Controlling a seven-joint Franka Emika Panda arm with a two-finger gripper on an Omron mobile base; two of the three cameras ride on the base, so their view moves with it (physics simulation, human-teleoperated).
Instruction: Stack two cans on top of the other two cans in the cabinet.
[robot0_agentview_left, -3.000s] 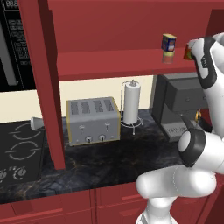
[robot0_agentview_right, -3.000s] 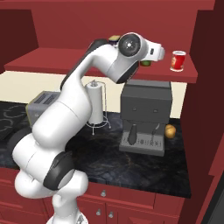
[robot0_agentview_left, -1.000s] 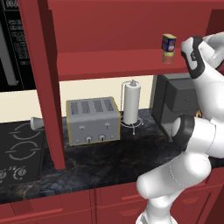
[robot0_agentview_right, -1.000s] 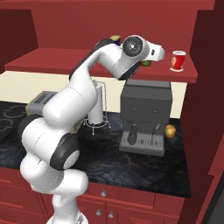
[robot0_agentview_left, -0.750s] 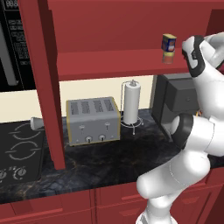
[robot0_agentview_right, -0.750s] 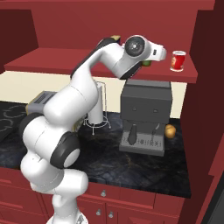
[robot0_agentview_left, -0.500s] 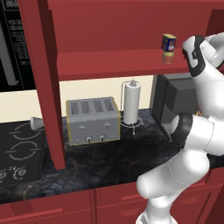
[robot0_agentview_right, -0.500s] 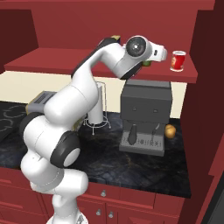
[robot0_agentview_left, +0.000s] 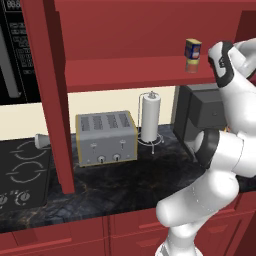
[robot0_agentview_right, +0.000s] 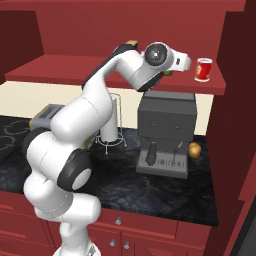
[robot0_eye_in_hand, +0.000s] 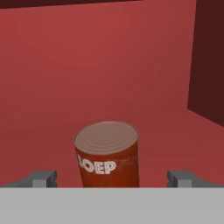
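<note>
Counting the tins, I see four. One blue and yellow can (robot0_agentview_left: 193, 49) stands on top of another can on the cabinet (robot0_agentview_left: 125, 70) shelf in my left base view. One bright red can with a white label (robot0_agentview_right: 203, 69) stands near the right end of the same shelf in my right base view. One dull brown-red can (robot0_eye_in_hand: 108, 154) with pale letters on its side sits right in front of my hand camera. I cannot tell if any of the others sit on top of another tin.

On the counter under the shelf I count one toaster (robot0_agentview_left: 106, 137), one paper towel roll (robot0_agentview_left: 150, 118) and one dark coffee machine (robot0_agentview_right: 165, 131).

My arm goes up from the base, bends, and reaches to shelf height, with the hand pointing in over the shelf. The gripper (robot0_eye_in_hand: 113, 178) has its two tips spread wide apart, one on each side of the brown-red can. They are not touching it.

That can stands upright on the shelf floor. Its flat lid faces up and its long side runs up and down.
</note>
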